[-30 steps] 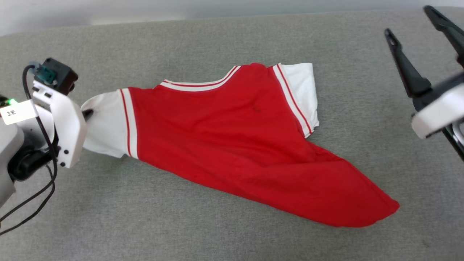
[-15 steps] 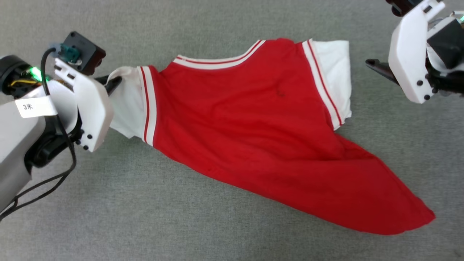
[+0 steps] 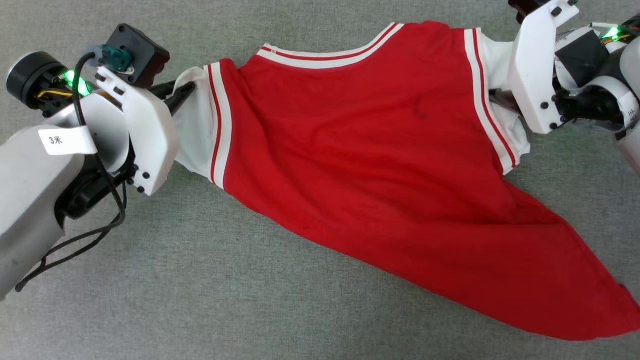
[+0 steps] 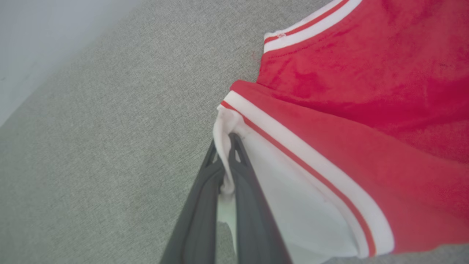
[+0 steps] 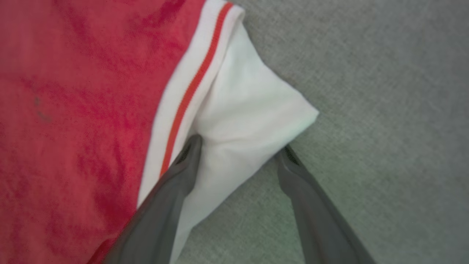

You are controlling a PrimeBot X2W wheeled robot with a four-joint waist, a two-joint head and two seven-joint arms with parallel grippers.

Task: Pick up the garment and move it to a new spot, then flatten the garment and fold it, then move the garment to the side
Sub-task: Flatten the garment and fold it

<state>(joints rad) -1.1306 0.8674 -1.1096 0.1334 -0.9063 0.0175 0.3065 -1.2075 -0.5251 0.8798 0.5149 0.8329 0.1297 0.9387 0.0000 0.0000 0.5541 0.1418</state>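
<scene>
While the left jaws are holding: they are staying pressed together on the white left sleeve, pinching a fold of it between the dark fingers, just as a second ago.
Right jaws: they are standing spread wide and are no longer hanging off to the far right, well apart from the cloth. One finger is now lying on the white right sleeve beside its red stripe, and the other is resting at the sleeve's outer edge.
Garment: it is lying on the grey counter with a plain red side up and the collar towards the far side. The body is stretching between the two sleeves, and the hem is trailing away to the near right.
Head camera: it is dipping closer, so the shirt's seeming slide across the view is probably coming from the camera rather than from a pull.
Meaning for the task: a second grip is being set up and is just starting to close. With only the left sleeve pinched so far, the arms are getting into place to lift or draw the shirt taut for flattening.
Risk: the skewed hem is likely going to need straightening.
</scene>
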